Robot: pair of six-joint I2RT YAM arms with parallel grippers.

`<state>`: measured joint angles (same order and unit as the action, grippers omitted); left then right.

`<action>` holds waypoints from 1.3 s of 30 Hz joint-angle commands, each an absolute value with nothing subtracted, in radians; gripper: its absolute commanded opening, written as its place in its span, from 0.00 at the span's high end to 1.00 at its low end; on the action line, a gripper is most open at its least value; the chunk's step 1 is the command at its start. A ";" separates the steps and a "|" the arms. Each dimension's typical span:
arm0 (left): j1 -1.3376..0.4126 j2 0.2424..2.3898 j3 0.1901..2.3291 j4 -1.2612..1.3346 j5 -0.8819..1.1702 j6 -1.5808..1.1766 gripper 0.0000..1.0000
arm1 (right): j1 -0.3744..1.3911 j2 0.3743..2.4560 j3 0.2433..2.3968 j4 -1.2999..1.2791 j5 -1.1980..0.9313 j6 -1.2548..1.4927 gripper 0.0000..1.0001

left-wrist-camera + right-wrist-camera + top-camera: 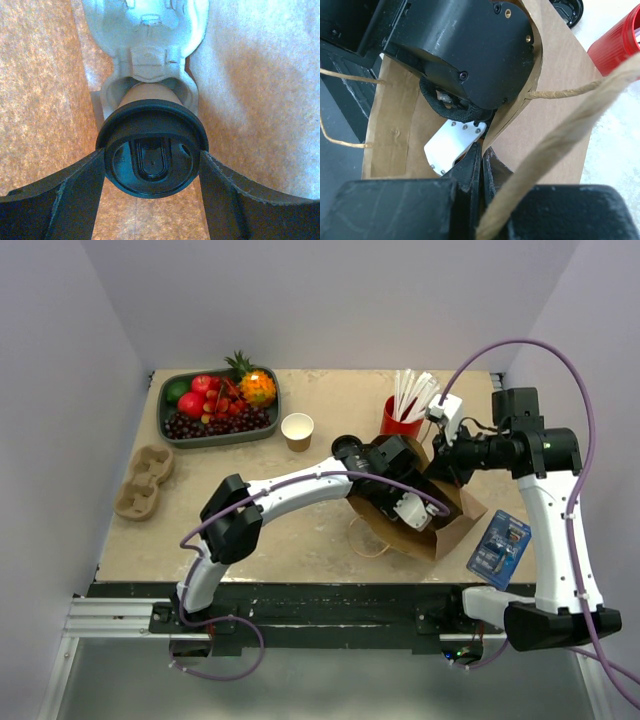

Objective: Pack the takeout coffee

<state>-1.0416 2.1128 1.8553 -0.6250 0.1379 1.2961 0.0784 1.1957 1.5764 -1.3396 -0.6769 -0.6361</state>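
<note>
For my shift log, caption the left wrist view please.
Left gripper clasps the lidded takeout coffee inside the brown paper bag.

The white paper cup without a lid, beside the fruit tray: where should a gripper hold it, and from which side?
Grip the paper cup across its side wall, about mid-height, coming from the near or right side. It stands upright, mouth open, so a side hold keeps it level; the fruit tray crowds its left. Squeeze gently: the open rim probably dents easily.
</note>
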 commanded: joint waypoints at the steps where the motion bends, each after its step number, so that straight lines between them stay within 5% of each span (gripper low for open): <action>1: -1.029 2.164 1.856 -0.598 0.155 1.307 1.00 | 0.087 1.193 1.618 -1.454 -0.804 -0.626 1.00; 8: -1.022 2.171 1.842 -0.538 0.141 1.296 0.98 | 0.086 1.215 1.634 -1.447 -0.815 -0.604 1.00; 12: -1.008 2.155 1.893 -0.569 0.182 1.256 0.78 | 0.087 1.223 1.631 -1.437 -0.808 -0.600 1.00; 17: -1.000 2.125 1.867 -0.555 0.186 1.244 0.75 | 0.086 1.252 1.667 -1.422 -0.816 -0.565 1.00; 26: -1.000 2.045 1.819 -0.551 0.244 1.191 0.45 | 0.078 1.292 1.715 -1.450 -0.784 -0.577 1.00; 35: -0.991 1.977 1.845 -0.609 0.311 1.117 0.35 | 0.026 1.328 1.756 -1.450 -0.776 -0.569 1.00; 39: -0.988 1.959 1.836 -0.624 0.322 1.089 0.12 | 0.008 1.335 1.766 -1.450 -0.776 -0.566 1.00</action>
<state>-0.9951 2.0319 1.8324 -0.6140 0.2611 1.1423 0.0231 1.3354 1.7195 -1.3613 -0.7261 -0.5827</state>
